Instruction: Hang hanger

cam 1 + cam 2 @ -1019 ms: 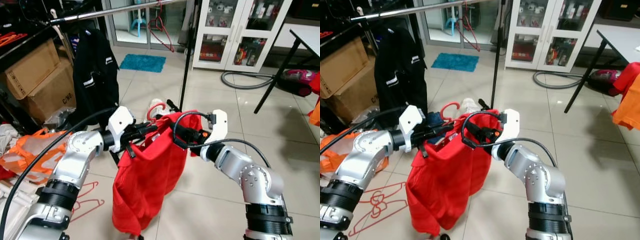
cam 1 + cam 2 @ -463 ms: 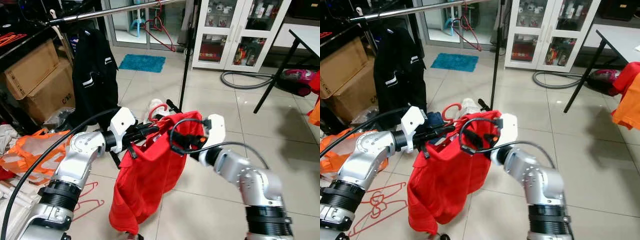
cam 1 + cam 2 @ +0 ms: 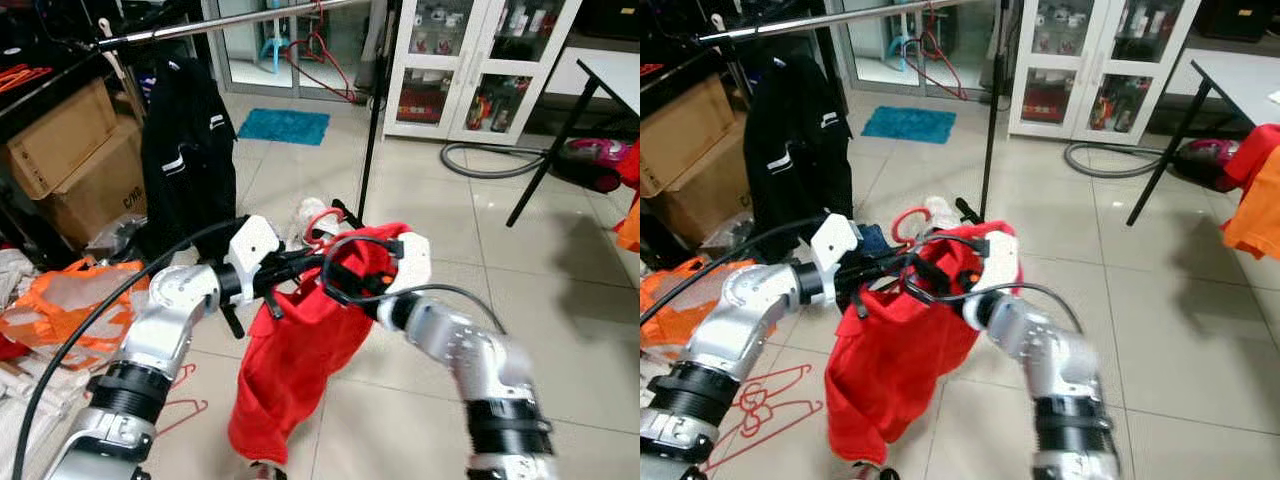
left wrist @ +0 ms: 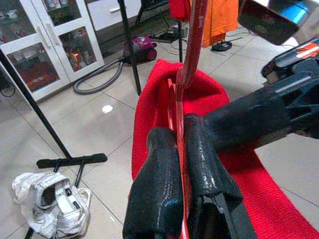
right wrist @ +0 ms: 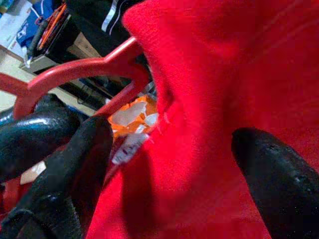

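A red hanger [image 3: 318, 222] carries a red garment [image 3: 300, 350] that hangs down in front of me. My left gripper [image 3: 300, 262] is shut on the hanger's wire [image 4: 187, 74] just under the hook. My right gripper [image 3: 340, 280] is pressed into the garment's top from the right. Its fingers [image 5: 92, 144] stand apart, open, with red cloth [image 5: 214, 74] between them and the hanger's neck [image 5: 89, 67] close by. The metal clothes rail [image 3: 230, 22] runs above and behind, with a black jacket [image 3: 185, 150] hanging on it.
The rack's black upright pole [image 3: 372, 110] stands just behind the garment. Cardboard boxes [image 3: 80, 150] and orange cloth [image 3: 70, 300] lie to the left, with red hangers [image 3: 170, 400] on the floor. A white glass cabinet [image 3: 470, 70], a grey hose [image 3: 490, 160] and a table leg [image 3: 560, 130] are at the right.
My right arm has swung left, bringing its gripper close against the left one at the hanger's top. The red garment has bunched and narrowed beneath them.
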Controlling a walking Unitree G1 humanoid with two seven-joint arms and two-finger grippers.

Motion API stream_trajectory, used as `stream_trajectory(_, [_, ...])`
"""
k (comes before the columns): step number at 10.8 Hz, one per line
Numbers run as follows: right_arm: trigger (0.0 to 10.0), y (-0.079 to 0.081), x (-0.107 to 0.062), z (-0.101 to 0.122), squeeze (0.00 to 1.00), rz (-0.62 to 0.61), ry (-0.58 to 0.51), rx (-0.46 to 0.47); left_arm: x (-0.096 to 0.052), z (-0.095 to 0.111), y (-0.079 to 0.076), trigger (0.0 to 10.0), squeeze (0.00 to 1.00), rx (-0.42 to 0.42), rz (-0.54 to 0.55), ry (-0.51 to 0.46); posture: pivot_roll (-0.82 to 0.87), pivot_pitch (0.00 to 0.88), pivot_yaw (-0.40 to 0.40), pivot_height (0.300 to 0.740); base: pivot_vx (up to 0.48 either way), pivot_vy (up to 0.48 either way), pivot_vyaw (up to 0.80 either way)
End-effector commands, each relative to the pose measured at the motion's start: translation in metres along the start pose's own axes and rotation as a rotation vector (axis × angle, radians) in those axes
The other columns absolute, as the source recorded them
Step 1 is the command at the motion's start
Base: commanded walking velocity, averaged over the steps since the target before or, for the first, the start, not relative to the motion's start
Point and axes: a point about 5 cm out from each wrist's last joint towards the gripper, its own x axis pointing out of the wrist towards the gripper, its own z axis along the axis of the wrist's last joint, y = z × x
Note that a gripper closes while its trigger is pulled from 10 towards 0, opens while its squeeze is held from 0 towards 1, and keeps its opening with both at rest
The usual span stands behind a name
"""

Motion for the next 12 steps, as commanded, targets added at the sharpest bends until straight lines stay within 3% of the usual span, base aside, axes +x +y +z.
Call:
stream_trajectory(1, [0.0,-0.001,0.000,0.006,0.00,-0.002,-0.029,0.008,0.002,0.011,0.002,10.0,0.00,0.029,0.001,-0.030,-0.04,0.000,0.021,0.740,0.000,0.000,0.00])
stream_trajectory(7, [0.0,-0.019,0.000,0.004,0.00,-0.074,-0.056,0.015,0.002,0.008,0.003,10.0,0.00,0.025,0.013,-0.020,-0.04,0.000,0.027,0.740,0.000,0.000,0.00])
stream_trajectory(12, [0.0,-0.018,-0.005,0.013,0.00,-0.071,-0.098,-0.033,0.001,0.003,0.003,10.0,0.00,0.024,0.020,0.005,-0.05,0.000,0.026,0.740,0.000,0.000,0.00])
